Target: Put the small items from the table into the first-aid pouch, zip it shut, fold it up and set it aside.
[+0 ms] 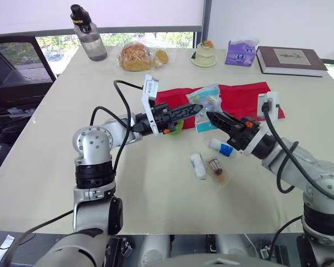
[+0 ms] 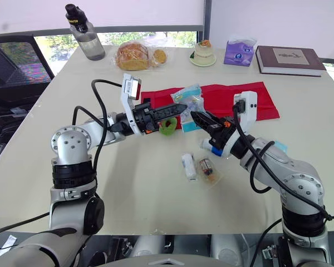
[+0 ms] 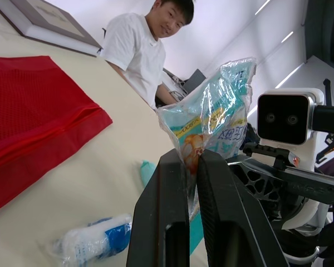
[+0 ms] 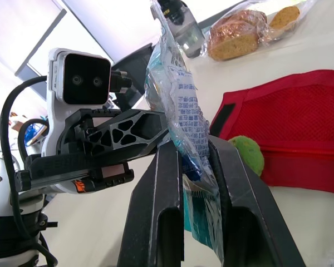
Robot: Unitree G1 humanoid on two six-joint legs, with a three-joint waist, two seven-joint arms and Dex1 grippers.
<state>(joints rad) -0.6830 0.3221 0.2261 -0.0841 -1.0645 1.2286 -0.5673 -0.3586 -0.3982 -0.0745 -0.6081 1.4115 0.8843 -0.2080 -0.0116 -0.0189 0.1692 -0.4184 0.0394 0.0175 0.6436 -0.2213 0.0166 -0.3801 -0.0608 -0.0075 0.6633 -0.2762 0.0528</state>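
We read both jaws clenched on packet (image 1: 207,99): left gripper (image 1: 199,107) from 9 o'clock, right gripper (image 1: 209,115) from 4. Red pouch (image 1: 242,93) just behind, long axis 9-to-3.

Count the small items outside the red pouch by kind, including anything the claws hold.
Plastic packet, held by left claw and right claw: 1
Green round item: 1
White roll: 1
Blue-and-white wrapped tube: 1
Small clear packet: 1
Teal item: 1
Total: 6
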